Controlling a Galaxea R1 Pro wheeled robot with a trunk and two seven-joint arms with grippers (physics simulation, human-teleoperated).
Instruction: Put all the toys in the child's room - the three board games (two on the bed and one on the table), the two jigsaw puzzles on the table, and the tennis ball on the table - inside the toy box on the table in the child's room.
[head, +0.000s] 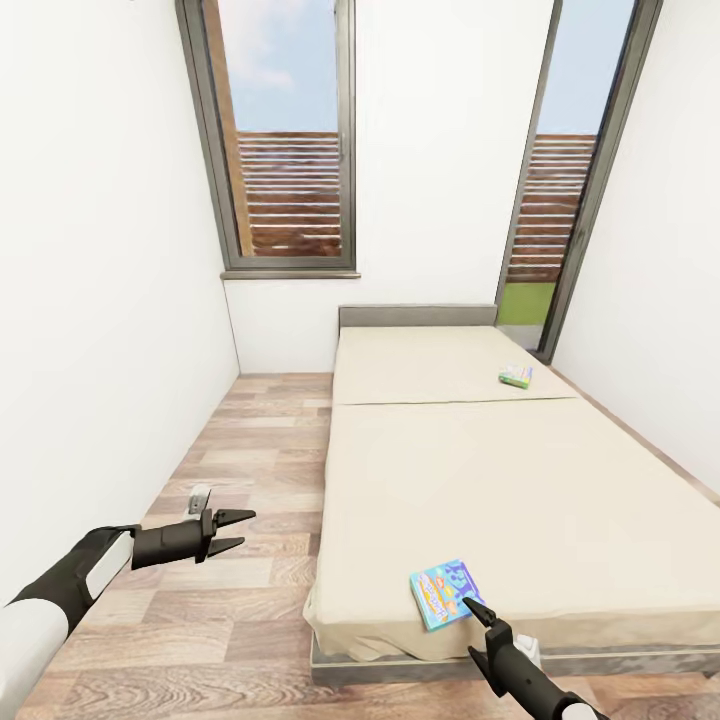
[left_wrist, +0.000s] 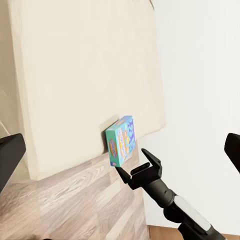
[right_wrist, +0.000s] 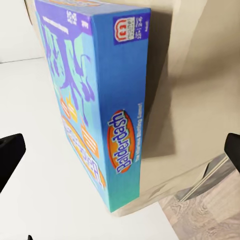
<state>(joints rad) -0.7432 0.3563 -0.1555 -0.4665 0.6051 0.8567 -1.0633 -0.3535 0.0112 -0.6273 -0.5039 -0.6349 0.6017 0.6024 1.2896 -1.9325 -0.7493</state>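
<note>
On the left, the left gripper (head: 238, 530) hangs over the wood floor (head: 240, 450) beside the bed (head: 560, 500), its two fingers spread and holding nothing. It is well apart from either game box and has no part in this step, as I read it.

Moving right, the blue game box (head: 446, 592) lies flat on the near corner of the mattress, close to the near edge and the left edge. The right gripper (head: 478, 611) sits just beside the box's near right corner — touching or a hair off, I cannot tell which. In the left wrist view its fingers (left_wrist: 151, 159) are parted, with the blue game box (left_wrist: 121, 140) ahead of them and not between them. The right wrist view shows the box (right_wrist: 95, 100) looming close and the finger tips wide at either side, so the gripper is released and grasping nothing.

The risk, in my judgement, is the box's place on the bed. It is thin and flat on a soft mattress, so the fingers have little edge to catch. A forward push may slide it along the cover instead of seating it between the jaws. A nudge toward the near or left edge could tip it off onto the floor — a harder pick-up for this arm. Closing on one corner alone may let it swing or slip free during the lift.

Far right, the green game box (head: 516, 375) rests near the far end of the bed, untouched.
</note>
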